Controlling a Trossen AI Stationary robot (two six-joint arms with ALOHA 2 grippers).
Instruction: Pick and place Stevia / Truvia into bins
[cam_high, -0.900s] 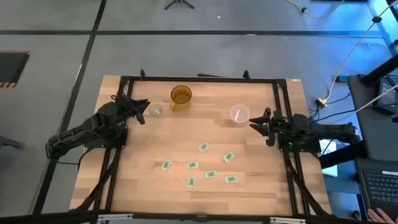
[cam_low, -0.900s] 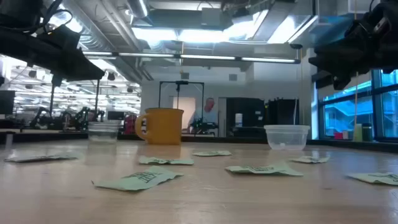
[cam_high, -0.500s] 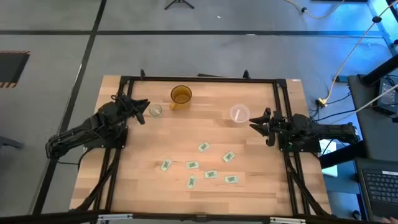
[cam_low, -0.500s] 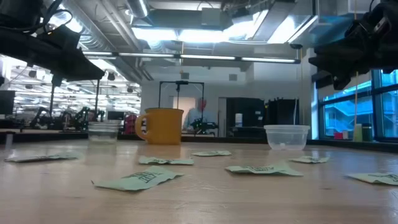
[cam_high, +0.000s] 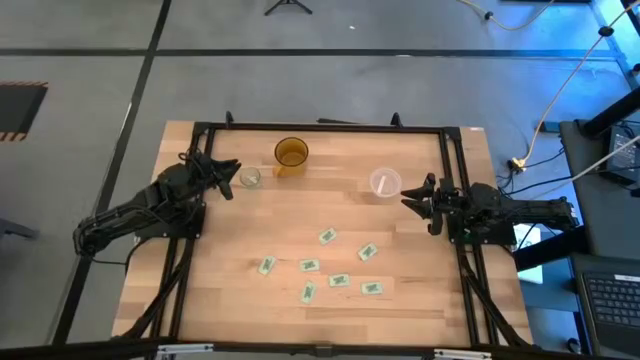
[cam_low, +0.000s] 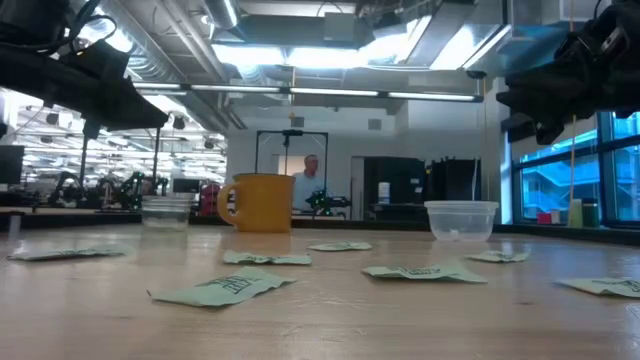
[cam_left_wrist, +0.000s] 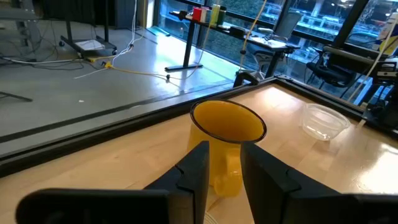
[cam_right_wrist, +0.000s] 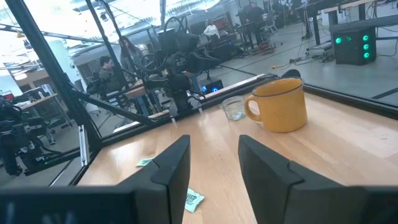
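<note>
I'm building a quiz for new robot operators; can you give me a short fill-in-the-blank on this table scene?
1. The green-printed white paper packets lie on the wooden table; their number is ____.
2. The amber-brown mug stands between two clear ____.
3. The small clear glass cup sits nearest the ____ gripper.
4. Both grippers, including the right gripper, hold ____.

Missing words: seven; cups; left; nothing

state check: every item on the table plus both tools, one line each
Stevia packets: seven, lying flat and loose on the table, none in a cup.
Wide plastic cup: upright, no packet visible inside.
Small glass cup: upright, no packet visible inside.
Amber mug: upright.
Left tool: open, holding nothing, beside small glass cup.
Right tool: open, holding nothing, beside plastic cup.
</note>
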